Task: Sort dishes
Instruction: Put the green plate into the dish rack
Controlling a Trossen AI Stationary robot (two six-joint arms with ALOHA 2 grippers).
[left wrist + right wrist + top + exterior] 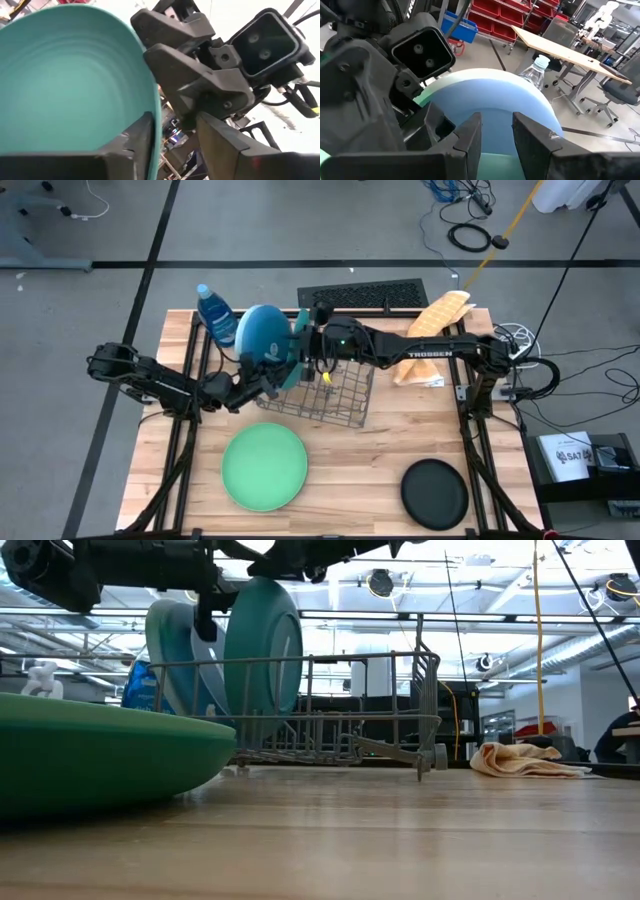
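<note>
A teal plate (262, 650) stands on edge in the grey wire rack (340, 710), with a light blue plate (168, 650) upright behind it. My right gripper (297, 345) reaches in from the right and is part open at the teal plate's upper rim. My left gripper (270, 375) comes from the left, open, with the same plate's rim (157, 107) between its fingers. A green plate (264, 467) and a smaller black plate (435, 492) lie flat on the table near the front edge. My right gripper is at the teal plate's upper rim (145, 55) with its two fingers apart, coming from the table's right side above the rack. The plate stays upright, its lower edge (255, 730) down in the rack. My left gripper has one finger (132, 145) against the plate's hollow face near the rim. I cannot tell whether it touches; the other finger (225, 150) stands clear.
A blue soap bottle (213, 310) stands just left of the rack at the back. A tan towel (430, 325) lies at the back right, and a black mat (365, 295) lies behind the rack. The two arms meet closely over the rack's left end.
</note>
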